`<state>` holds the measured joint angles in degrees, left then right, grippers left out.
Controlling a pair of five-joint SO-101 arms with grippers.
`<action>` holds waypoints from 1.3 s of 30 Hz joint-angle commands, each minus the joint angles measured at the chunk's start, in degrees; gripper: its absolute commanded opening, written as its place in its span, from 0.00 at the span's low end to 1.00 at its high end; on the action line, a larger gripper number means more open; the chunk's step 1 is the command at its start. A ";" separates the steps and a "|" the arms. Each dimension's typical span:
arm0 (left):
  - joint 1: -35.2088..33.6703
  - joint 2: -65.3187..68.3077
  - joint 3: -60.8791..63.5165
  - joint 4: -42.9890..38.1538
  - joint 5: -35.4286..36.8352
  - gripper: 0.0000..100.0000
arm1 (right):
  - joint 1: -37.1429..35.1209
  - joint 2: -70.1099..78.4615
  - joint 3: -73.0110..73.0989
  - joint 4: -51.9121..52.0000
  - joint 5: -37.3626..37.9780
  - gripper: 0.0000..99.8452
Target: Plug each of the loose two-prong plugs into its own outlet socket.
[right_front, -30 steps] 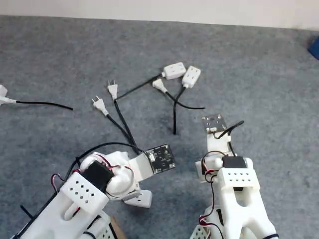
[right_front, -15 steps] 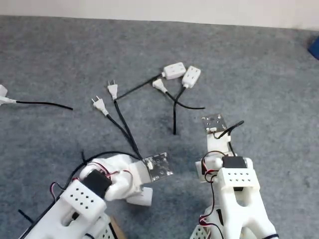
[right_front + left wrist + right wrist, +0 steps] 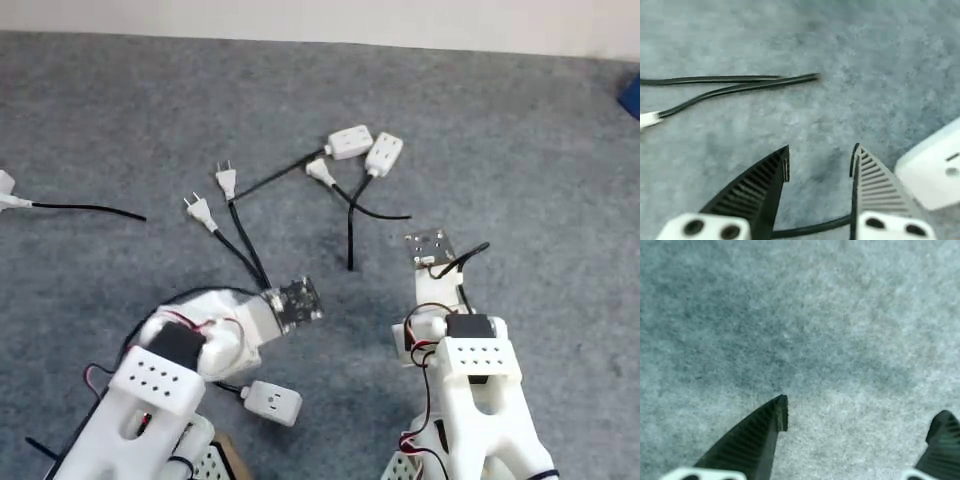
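Left gripper (image 3: 820, 155) hangs over the grey carpet (image 3: 875, 60) with its ribbed fingers apart and nothing between them. A thin black cable crosses beneath the fingers, a white socket block (image 3: 932, 172) lies just beside one finger, and two black leads (image 3: 740, 85) run side by side farther off.

From the high view, a stray plug (image 3: 6, 190) with a black lead sits at the 9 o'clock edge. At about 10 o'clock from the middle lies one two-prong plug (image 3: 200, 210), prongs toward 10 o'clock. A second plug (image 3: 226, 180) lies near it, prongs toward 12. Both leads run down to the left arm (image 3: 160, 385) at 7 o'clock. The socket block lies at that arm's 4 o'clock, perhaps touching it; the angle makes this hard to judge.

At 12 o'clock a third plug (image 3: 320, 170) lies loose just beside two outlet sockets, one (image 3: 350, 142) at the other's (image 3: 384, 153) 10 o'clock, close together.

At 5 o'clock stands the right arm (image 3: 470, 370). The right gripper (image 3: 862, 410) has its fingers spread wide over bare carpet, holding nothing. A blue object (image 3: 632, 95) shows at the 2 o'clock edge.
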<state>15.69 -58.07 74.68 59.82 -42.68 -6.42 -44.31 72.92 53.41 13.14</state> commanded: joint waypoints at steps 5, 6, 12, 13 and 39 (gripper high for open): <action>8.84 -0.57 -19.21 27.60 -0.26 0.21 | -0.48 0.22 -0.31 -0.84 0.62 0.41; 11.82 -0.57 -19.30 29.45 -0.35 0.21 | -0.40 0.22 -0.31 -0.84 0.62 0.41; 27.56 -0.31 -19.21 33.14 -3.16 0.21 | -0.40 0.22 -0.31 -0.84 0.62 0.41; 28.79 -0.31 -18.95 32.88 -3.87 0.21 | -0.40 0.22 -0.31 -0.84 0.62 0.41; 6.64 -0.13 -1.36 8.00 -22.15 0.21 | -0.31 0.22 -0.31 -0.84 0.62 0.41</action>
<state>28.35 -58.15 78.64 65.80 -61.05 -6.42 -44.31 72.92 53.41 13.14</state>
